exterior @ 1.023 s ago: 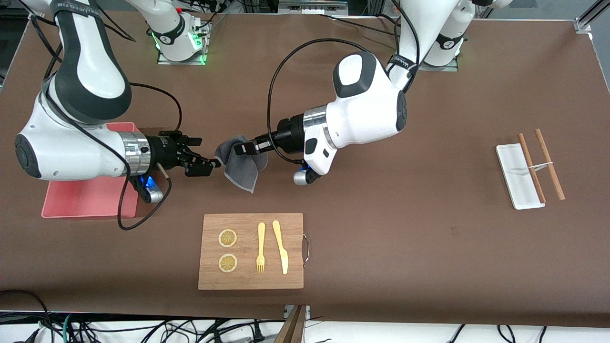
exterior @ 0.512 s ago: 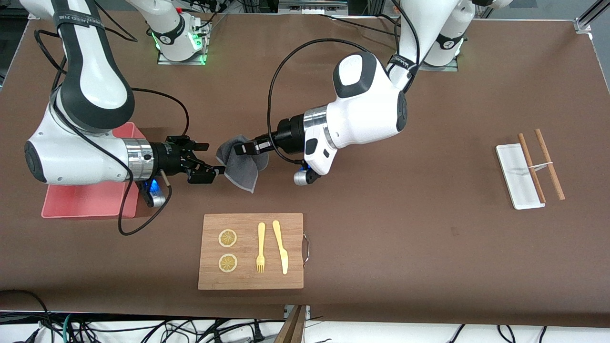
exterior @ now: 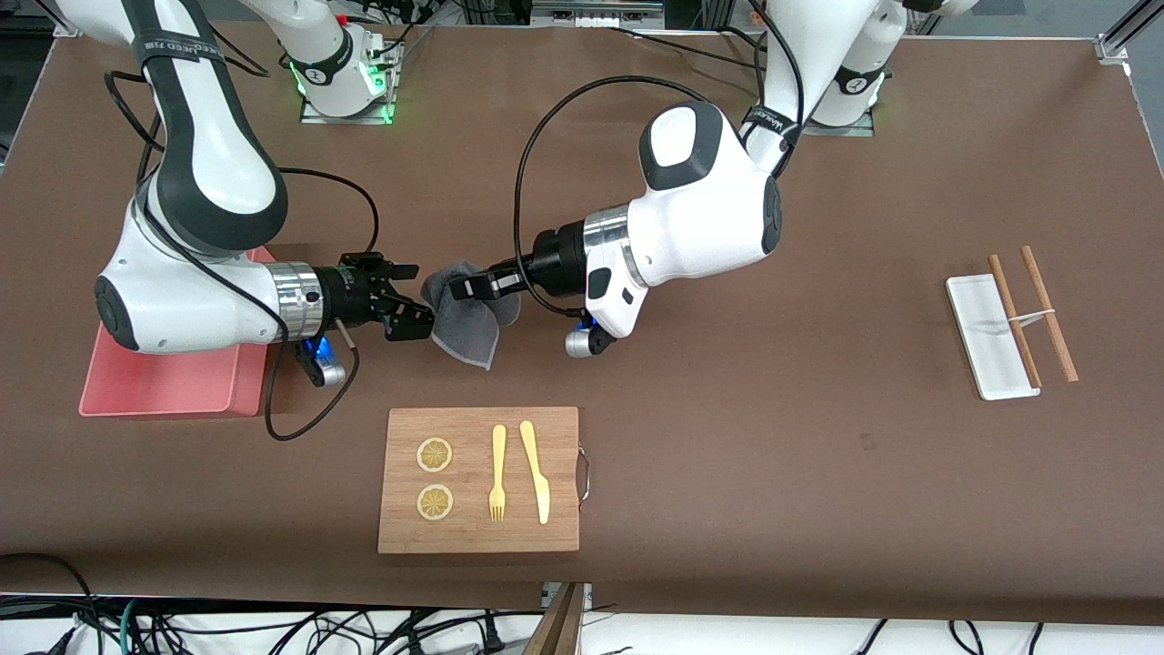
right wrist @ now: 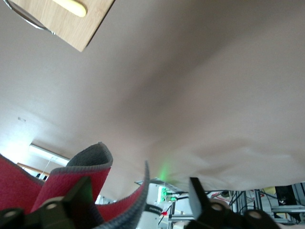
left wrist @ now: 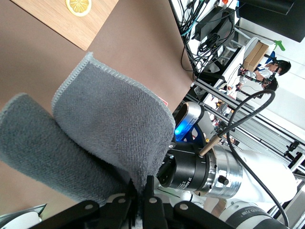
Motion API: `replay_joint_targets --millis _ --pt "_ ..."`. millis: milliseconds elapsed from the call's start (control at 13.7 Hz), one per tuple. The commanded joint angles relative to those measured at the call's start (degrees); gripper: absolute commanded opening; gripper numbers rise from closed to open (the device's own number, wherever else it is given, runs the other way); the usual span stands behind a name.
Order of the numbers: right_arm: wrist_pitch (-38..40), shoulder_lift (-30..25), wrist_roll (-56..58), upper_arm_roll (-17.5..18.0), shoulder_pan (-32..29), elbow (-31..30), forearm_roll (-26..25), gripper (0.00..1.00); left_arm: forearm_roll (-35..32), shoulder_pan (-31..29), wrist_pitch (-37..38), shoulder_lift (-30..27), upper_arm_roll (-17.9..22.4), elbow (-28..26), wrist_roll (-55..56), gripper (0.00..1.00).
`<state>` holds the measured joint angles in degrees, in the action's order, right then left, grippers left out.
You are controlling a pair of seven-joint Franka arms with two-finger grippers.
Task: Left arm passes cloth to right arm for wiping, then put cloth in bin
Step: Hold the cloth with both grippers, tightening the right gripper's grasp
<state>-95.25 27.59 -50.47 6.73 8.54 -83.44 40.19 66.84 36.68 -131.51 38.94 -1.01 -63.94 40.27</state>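
Observation:
The dark grey cloth (exterior: pixel 468 323) hangs over the table between the two arms. My left gripper (exterior: pixel 460 287) is shut on its upper fold. In the left wrist view the grey cloth (left wrist: pixel 105 138) drapes from that gripper (left wrist: pixel 143 193). My right gripper (exterior: pixel 416 298) is open, level with the cloth, its fingers at the cloth's edge. In the right wrist view the cloth's pink-red face (right wrist: pixel 19 188) fills one side, and a hem lies between the open fingers of the right gripper (right wrist: pixel 138 195). The pink bin (exterior: pixel 164 387) sits under the right arm, toward that arm's end of the table.
A wooden board (exterior: pixel 564 428) with two lemon slices, a yellow fork and a yellow knife lies nearer the front camera than the cloth. A white tray (exterior: pixel 978 337) with two wooden chopsticks lies toward the left arm's end.
My right arm has moved toward the cloth, and its open fingers are still at the cloth's edge. My left gripper has held the cloth almost still.

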Motion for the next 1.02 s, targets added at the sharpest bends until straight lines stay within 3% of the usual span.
replay_joint_targets --millis 0,73,146,219,365,439,804,950 --pt "1.3 -0.6 -1.12 0.21 -0.45 -0.76 2.61 0.49 1.98 -0.12 0.2 0.17 -0.04 1.28 0.33 0.08" --pt "1.3 -0.6 -1.3 0.21 -0.28 -0.76 2.61 0.48 1.89 -0.12 0.2 0.09 -0.04 1.28 0.33 0.08" --pt "1.3 -0.6 -2.26 0.21 -0.19 -0.76 2.61 0.48 1.89 -0.12 0.29 0.09 0.05 1.28 0.33 0.0" --pt "1.3 -0.6 -2.96 0.3 -0.01 -0.76 2.61 0.41 1.89 -0.2 0.29 0.09 -0.04 1.28 0.25 0.0" --pt "2.08 -0.6 -2.88 0.39 -0.19 -0.68 2.61 0.09 1.98 -0.29 0.29 0.17 -0.04 1.28 0.24 0.0" --pt "2.52 -0.6 -2.62 0.39 -0.19 -0.41 2.7 0.0 1.98 -0.29 0.29 0.18 -0.04 1.28 0.24 0.01" --pt "2.44 -0.52 -2.27 0.39 -0.19 -0.24 2.61 0.0 1.89 -0.29 0.38 0.09 -0.04 1.28 0.24 0.03" --pt "2.44 -0.43 -2.27 0.39 -0.19 -0.15 2.61 0.0 1.98 -0.38 0.38 0.0 -0.04 1.28 0.42 0.14"
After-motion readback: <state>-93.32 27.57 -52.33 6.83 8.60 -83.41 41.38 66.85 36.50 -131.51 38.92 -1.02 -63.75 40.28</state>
